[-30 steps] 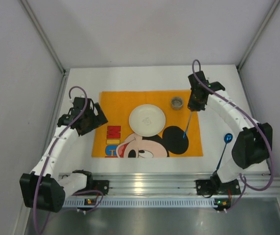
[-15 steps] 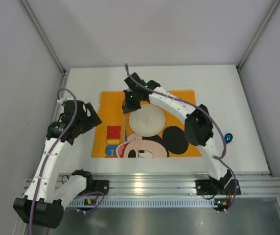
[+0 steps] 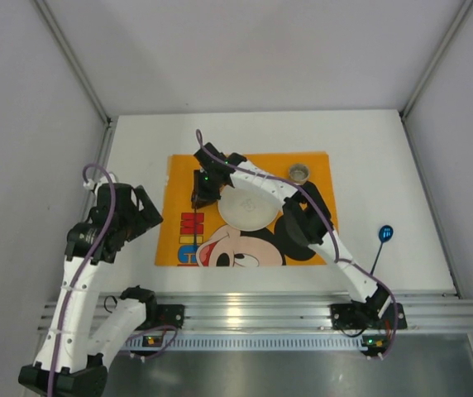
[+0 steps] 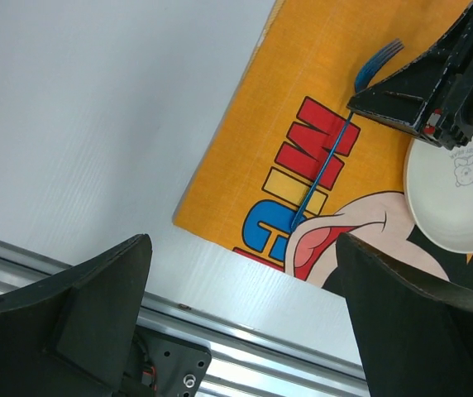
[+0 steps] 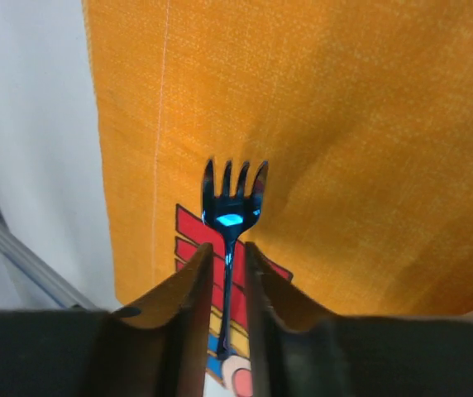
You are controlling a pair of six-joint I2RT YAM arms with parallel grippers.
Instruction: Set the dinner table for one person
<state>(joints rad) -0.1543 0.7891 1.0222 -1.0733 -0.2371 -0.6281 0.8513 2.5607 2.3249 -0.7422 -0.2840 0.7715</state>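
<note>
Your right claw [image 5: 228,252] is opening around a blue fork's handle, tines pointing away from the wrist, over the left part of the orange mat [image 3: 183,169] and just left of the plate [image 3: 249,204]. Your left claw [image 3: 141,213] is spread wide above the bare white surface [image 3: 137,149], just off the mat's left edge. That surface lies under both arms, carrying the mat in its middle and a blue spoon [image 3: 384,234] to the mat's right.

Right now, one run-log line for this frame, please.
right fingers: opening around blue fork, over placemat left of plate | left fingers: open, empty | spoon: on table
</note>
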